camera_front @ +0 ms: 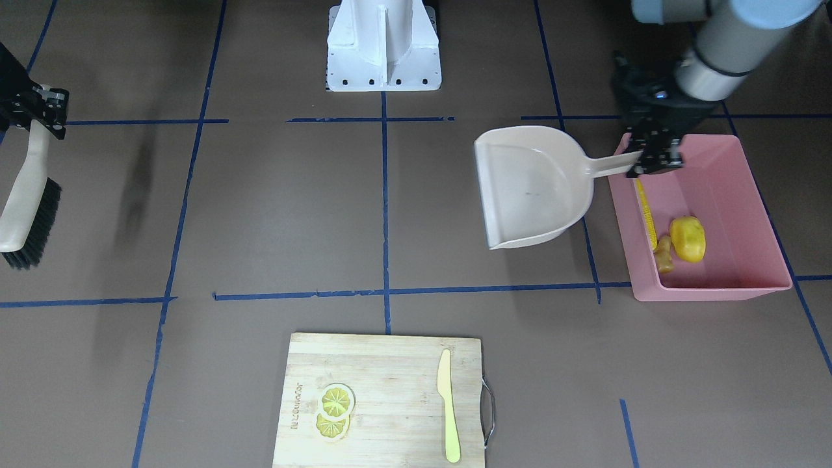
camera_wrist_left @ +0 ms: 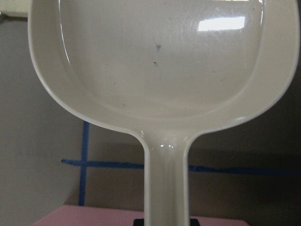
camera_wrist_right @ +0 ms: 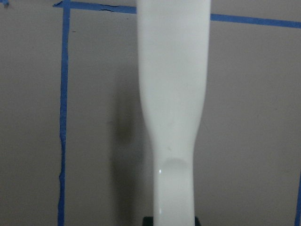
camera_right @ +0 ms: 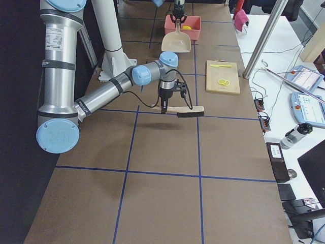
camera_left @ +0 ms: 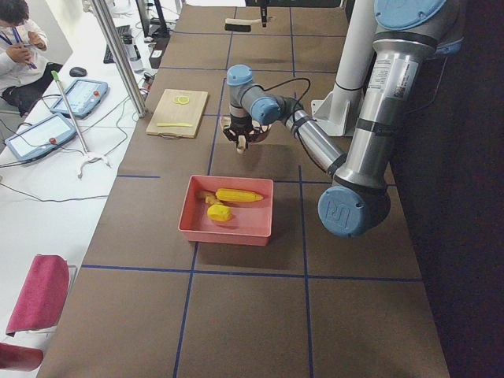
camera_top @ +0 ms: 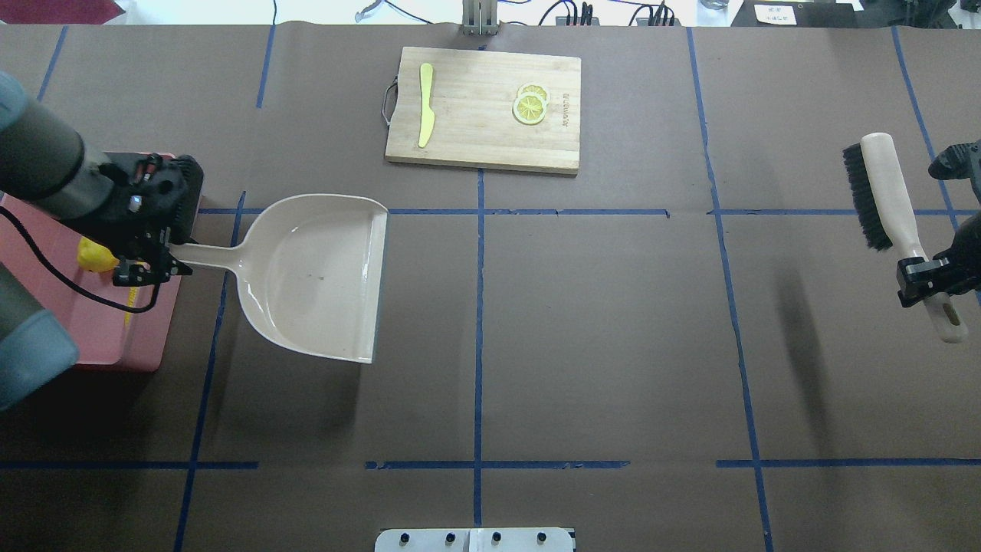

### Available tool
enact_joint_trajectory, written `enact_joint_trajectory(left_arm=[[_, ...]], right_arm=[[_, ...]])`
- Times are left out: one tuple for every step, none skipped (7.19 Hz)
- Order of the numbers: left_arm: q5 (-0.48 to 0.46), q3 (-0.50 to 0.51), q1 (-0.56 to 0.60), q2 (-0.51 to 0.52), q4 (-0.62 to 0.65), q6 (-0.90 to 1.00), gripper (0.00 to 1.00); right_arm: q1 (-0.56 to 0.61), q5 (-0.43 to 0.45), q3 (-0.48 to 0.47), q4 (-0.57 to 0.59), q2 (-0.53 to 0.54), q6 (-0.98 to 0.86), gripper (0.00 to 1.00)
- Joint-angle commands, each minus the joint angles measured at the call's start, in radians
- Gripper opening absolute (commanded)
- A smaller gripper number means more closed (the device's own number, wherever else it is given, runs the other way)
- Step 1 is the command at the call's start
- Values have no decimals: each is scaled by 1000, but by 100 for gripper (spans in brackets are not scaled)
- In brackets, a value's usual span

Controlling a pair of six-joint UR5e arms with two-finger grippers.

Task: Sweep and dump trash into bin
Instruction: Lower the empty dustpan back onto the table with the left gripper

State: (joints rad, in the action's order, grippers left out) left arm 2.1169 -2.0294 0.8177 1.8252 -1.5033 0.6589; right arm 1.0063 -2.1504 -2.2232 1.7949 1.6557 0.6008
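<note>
The pink bin [camera_front: 715, 287] stands at my left side. In it lie the corn cob [camera_front: 646, 214], the yellow potato-like lump [camera_front: 688, 238] and the ginger root [camera_front: 663, 253]. My left gripper [camera_front: 653, 159] is shut on the handle of the beige dustpan [camera_front: 530, 188]. The pan is empty and is held beside the bin, its handle end over the bin's rim. In the overhead view the left gripper [camera_top: 149, 261] partly hides the bin [camera_top: 100, 337]. My right gripper [camera_top: 931, 280] is shut on the handle of a black-bristled brush [camera_top: 881, 192], held above the table at the far right.
A wooden cutting board [camera_front: 380, 400] lies at the table's far side from me, with lemon slices [camera_front: 337, 402] and a yellow-green knife [camera_front: 448, 406] on it. The white robot base [camera_front: 383, 45] stands at the near middle edge.
</note>
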Motion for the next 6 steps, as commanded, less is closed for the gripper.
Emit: enact_joint_trajectory(left_arm=[[-80,49,-107,74,6,-98,16],[-81,76,-142,91,5,-135,16],[-81,87,-158,120,5,-184,16],[-90,116,-170,143,3,-197,16],[-100,118,-173,149,3,-199,17],[-100,126,-189,149,2,-200,17]], right_arm=[[0,1,0,-35,1,2,2],[0,1,3,-35,2,1,2],[0,1,7,-35,1,1,2],[0,1,8,-35,1,1,2],[-2,0,17,-37,-1,1,2],[-3,0,40,-49,-4,-2,2]])
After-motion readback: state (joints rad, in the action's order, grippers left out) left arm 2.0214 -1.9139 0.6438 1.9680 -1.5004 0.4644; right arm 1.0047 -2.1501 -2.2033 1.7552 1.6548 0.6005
